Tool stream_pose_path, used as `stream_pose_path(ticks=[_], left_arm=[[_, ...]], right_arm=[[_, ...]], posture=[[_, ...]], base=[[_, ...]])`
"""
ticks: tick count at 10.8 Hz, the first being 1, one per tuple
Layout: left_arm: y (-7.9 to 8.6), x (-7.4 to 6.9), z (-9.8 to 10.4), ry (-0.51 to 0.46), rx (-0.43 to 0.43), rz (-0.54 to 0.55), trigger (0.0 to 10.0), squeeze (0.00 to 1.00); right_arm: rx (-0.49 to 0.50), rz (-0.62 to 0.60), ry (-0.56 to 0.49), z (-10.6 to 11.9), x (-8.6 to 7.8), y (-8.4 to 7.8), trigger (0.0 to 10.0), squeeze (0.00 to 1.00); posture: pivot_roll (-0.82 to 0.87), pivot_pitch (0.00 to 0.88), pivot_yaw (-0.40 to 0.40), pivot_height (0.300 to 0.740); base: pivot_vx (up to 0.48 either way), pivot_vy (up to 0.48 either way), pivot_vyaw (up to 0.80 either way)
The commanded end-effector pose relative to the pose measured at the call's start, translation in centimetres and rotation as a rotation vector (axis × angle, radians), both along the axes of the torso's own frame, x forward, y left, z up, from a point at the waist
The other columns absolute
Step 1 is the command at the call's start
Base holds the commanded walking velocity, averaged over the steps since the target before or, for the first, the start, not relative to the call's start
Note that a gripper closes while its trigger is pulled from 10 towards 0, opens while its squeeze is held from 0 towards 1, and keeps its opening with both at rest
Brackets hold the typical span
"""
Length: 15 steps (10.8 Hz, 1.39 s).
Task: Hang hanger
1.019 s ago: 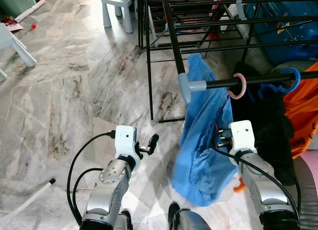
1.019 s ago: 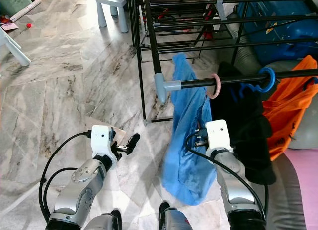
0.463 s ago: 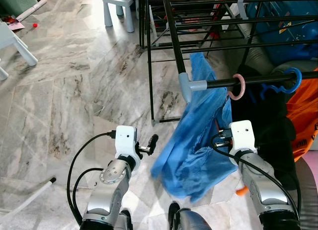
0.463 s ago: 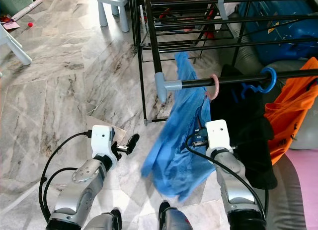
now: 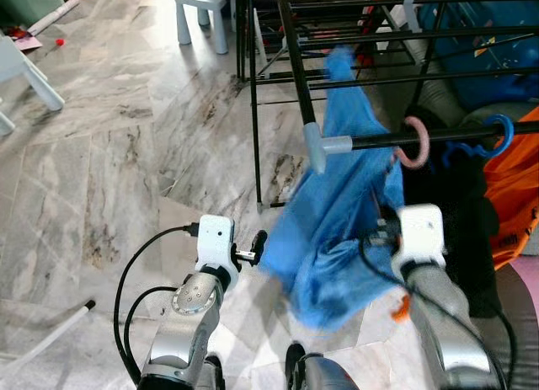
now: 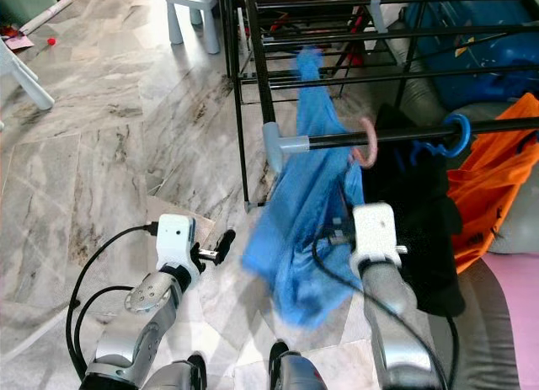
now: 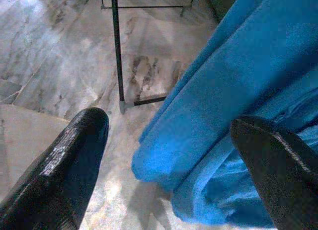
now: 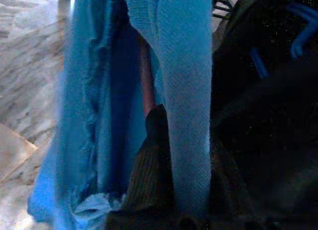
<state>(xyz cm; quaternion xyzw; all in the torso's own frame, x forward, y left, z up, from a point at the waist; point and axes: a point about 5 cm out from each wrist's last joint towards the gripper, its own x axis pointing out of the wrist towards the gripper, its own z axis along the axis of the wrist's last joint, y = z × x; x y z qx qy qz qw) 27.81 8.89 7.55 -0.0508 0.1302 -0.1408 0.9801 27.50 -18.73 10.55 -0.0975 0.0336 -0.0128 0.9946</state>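
Blue garment (image 5: 337, 213) is hanging center frame on a pink hanger whose hook (image 5: 414, 146) is sitting over the black rail (image 5: 438, 137) of the drying rack at right center, just beside a blue hook (image 5: 493, 136). Right gripper (image 8: 159, 135) is buried in the cloth low on the garment, fingers seeming to be pinching fabric, though hard to confirm. Left gripper (image 7: 169, 140) is waiting lower center with fingers spread, holding nothing. To do this well: checking the hook is seating fully on the rail, then releasing cloth gently without dragging the hanger off.
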Motion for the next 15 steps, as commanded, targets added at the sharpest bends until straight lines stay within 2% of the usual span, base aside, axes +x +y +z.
stream_pose_path(ticks=[1, 4, 5, 8, 15], left_arm=[[-0.3, -0.4, -0.6, 0.023, -0.005, -0.002, 10.0, 0.0], [-0.7, -0.4, -0.8, 0.035, -0.003, -0.023, 10.0, 0.0], [-0.9, -0.5, -0.9, 0.032, 0.01, -0.041, 10.0, 0.0], [-0.6, -0.2, -0.8, 0.031, 0.014, -0.035, 10.0, 0.0], [-0.2, 0.2, -0.8, 0.023, 0.03, -0.003, 10.0, 0.0]], right_arm=[[0.003, 0.002, -0.09, 1.7, -0.1, 0.1, 0.0, 0.0], [0.019, -0.052, 0.076, -1.6, -2.2, -0.9, 0.0, 0.0], [0.038, -0.065, 0.131, -2.6, -2.6, -0.8, 0.0, 0.0], [0.059, -0.037, 0.136, -2.7, -2.5, 0.2, 0.0, 0.0], [0.061, -0.019, 0.136, -2.5, -1.7, 0.3, 0.0, 0.0]], posture=[[-0.09, 0.229, -0.024, 0.74], [-0.1, 0.224, 0.003, 0.74], [-0.1, 0.225, 0.008, 0.74], [-0.1, 0.223, 0.011, 0.74], [-0.09, 0.2, 0.005, 0.74]], base=[[0.0, 0.0, 0.0], [0.0, 0.0, 0.0], [0.0, 0.0, 0.0], [0.0, 0.0, 0.0], [-0.287, 0.0, 0.0]])
